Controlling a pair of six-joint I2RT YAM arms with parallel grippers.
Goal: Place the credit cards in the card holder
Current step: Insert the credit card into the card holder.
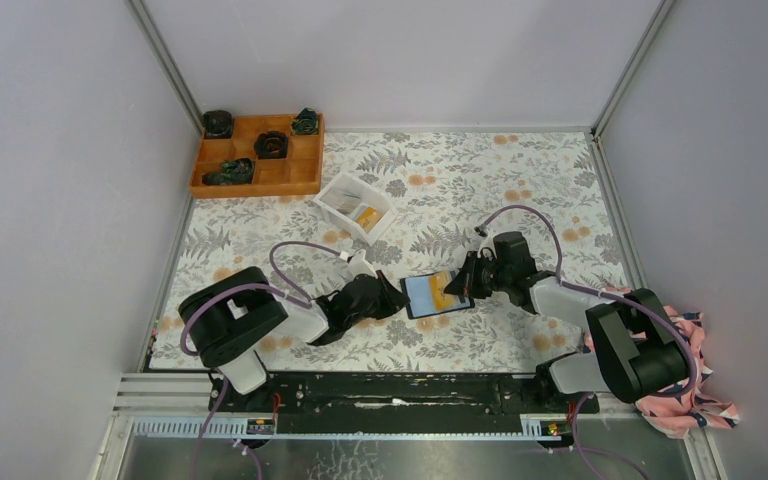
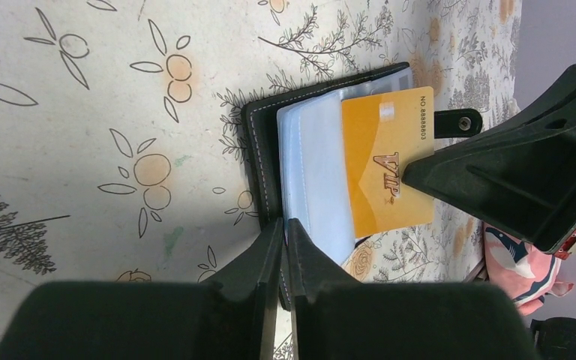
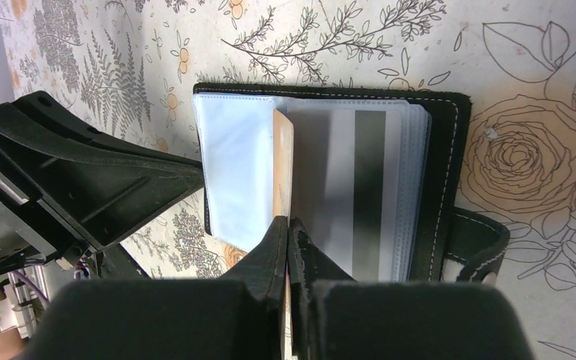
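The card holder (image 1: 423, 296) lies open on the flowered cloth, black cover down and pale clear sleeves (image 2: 311, 169) facing up. My left gripper (image 2: 285, 223) is shut on the left edge of the holder, coming in from the left (image 1: 397, 296). An orange-yellow credit card (image 2: 386, 161) marked VIP lies tilted across the sleeves, one end past the holder's edge. My right gripper (image 3: 290, 221) is shut on that card's edge (image 3: 283, 161), reaching in from the right (image 1: 463, 283). Two more credit cards, one orange (image 1: 367, 217) and one whitish (image 1: 343, 200), lie in the white tray.
The white tray (image 1: 332, 189) sits behind the holder, toward the left. An orange compartmented box (image 1: 257, 180) with dark items stands at the back left corner. A pink patterned cloth (image 1: 695, 385) hangs off the right near corner. Walls close in the table on three sides.
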